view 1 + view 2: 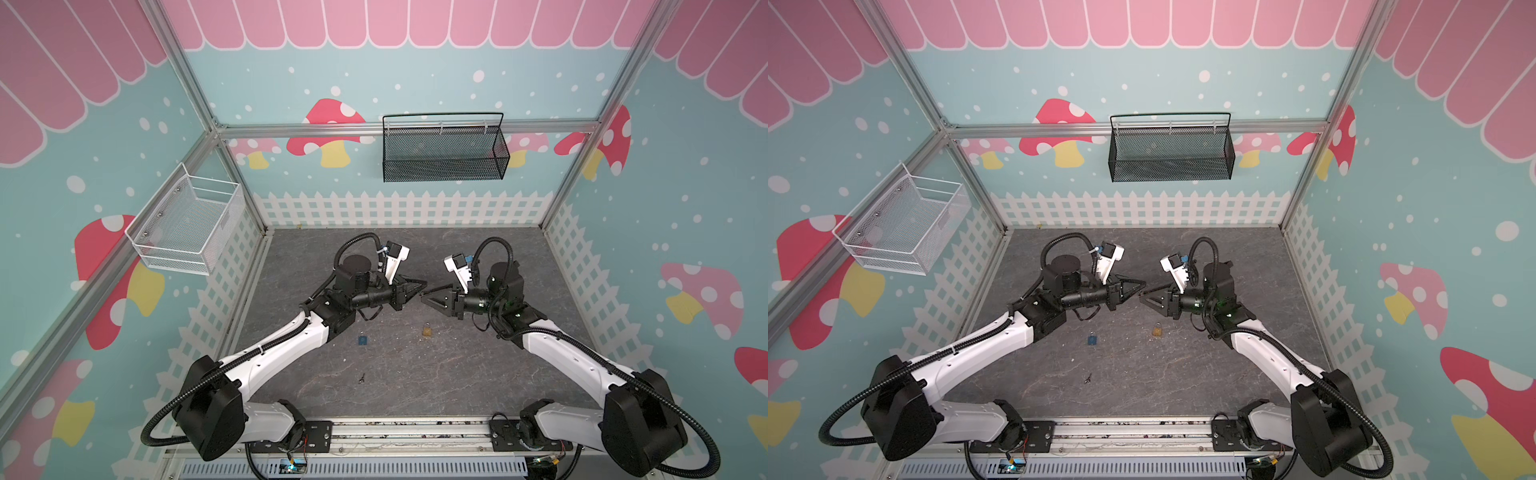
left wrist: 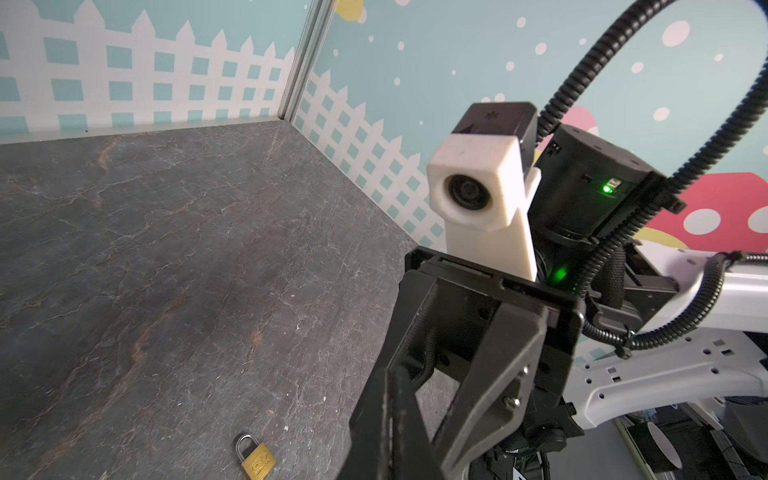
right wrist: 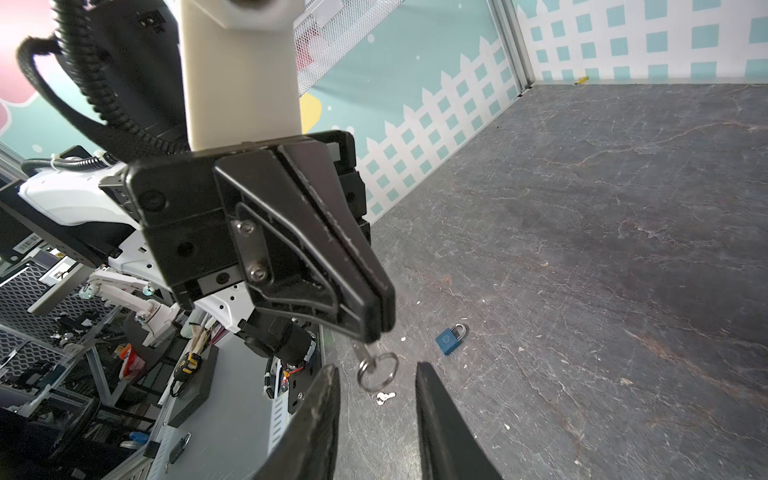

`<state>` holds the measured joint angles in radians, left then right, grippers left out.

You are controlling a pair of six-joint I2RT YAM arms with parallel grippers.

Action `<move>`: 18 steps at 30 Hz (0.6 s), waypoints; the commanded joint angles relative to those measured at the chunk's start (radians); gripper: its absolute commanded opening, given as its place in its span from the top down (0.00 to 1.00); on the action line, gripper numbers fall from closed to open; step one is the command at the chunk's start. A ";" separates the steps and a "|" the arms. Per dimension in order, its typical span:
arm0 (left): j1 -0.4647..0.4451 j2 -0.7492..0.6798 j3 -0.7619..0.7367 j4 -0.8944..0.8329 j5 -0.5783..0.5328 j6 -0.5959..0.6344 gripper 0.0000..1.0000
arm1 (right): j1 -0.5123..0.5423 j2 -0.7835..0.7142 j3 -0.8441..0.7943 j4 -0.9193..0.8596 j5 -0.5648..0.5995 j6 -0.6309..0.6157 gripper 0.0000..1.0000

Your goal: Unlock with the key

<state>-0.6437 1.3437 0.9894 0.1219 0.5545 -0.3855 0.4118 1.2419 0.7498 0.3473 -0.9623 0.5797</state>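
Note:
My left gripper [image 1: 422, 286] [image 1: 1142, 286] is shut on a small silver key [image 3: 362, 351], high above the floor. In the right wrist view its closed tips [image 3: 376, 316] pinch the key's blade, and a key ring [image 3: 378, 372] dangles below. My right gripper [image 3: 376, 368] [image 1: 426, 296] faces it tip to tip, open. Its fingers [image 3: 328, 386] stand on either side of the ring without touching it. A blue padlock [image 1: 363, 340] [image 3: 450, 340] and a brass padlock [image 1: 427, 331] [image 2: 255, 457] lie shut on the grey floor below.
Another small key [image 1: 363, 377] [image 3: 385, 397] lies on the floor nearer the front. A white wire basket [image 1: 187, 226] hangs on the left wall and a black mesh basket [image 1: 444, 149] on the back wall. Fence-printed walls close in the floor.

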 commanded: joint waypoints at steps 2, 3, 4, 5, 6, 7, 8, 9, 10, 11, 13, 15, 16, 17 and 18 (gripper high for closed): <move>0.003 0.009 0.036 -0.024 0.023 0.042 1.00 | -0.010 0.024 0.040 0.027 -0.043 -0.012 0.67; 0.004 0.008 0.037 -0.024 0.028 0.043 1.00 | -0.010 0.027 0.043 0.030 -0.047 -0.012 0.67; 0.004 0.010 0.038 -0.024 0.034 0.041 1.00 | -0.011 0.030 0.042 0.035 -0.051 -0.013 0.67; 0.003 0.011 0.041 -0.024 0.041 0.042 1.00 | -0.011 0.031 0.044 0.038 -0.053 -0.012 0.67; 0.004 0.012 0.043 -0.022 0.048 0.042 1.00 | -0.011 0.032 0.043 0.043 -0.059 -0.012 0.67; 0.003 0.014 0.044 -0.023 0.053 0.042 1.00 | -0.011 0.034 0.044 0.050 -0.068 -0.008 0.67; 0.003 0.016 0.046 -0.023 0.057 0.043 1.00 | -0.011 0.037 0.044 0.063 -0.078 0.000 0.67; 0.004 0.017 0.046 -0.022 0.059 0.044 1.00 | -0.011 0.040 0.043 0.070 -0.086 0.003 0.68; 0.003 0.017 0.045 -0.022 0.060 0.046 1.00 | -0.011 0.046 0.044 0.069 -0.089 0.004 0.69; 0.003 0.017 0.048 -0.022 0.062 0.046 1.00 | -0.012 0.048 0.043 0.070 -0.090 0.004 0.70; 0.004 0.018 0.050 -0.025 0.069 0.051 1.00 | -0.013 0.051 0.042 0.074 -0.095 0.004 0.71; 0.004 0.020 0.053 -0.030 0.070 0.056 1.00 | -0.013 0.051 0.043 0.076 -0.097 0.004 0.73; 0.003 0.020 0.055 -0.034 0.071 0.058 1.00 | -0.014 0.050 0.045 0.078 -0.099 0.005 0.74; 0.004 0.022 0.055 -0.036 0.072 0.059 1.00 | -0.014 0.052 0.045 0.080 -0.101 0.005 0.75; 0.004 0.022 0.056 -0.036 0.075 0.060 1.00 | -0.016 0.052 0.044 0.080 -0.102 0.005 0.75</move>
<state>-0.6437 1.3586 1.0111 0.0967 0.6037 -0.3588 0.4046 1.2884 0.7681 0.3962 -1.0363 0.5884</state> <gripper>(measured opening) 0.050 0.251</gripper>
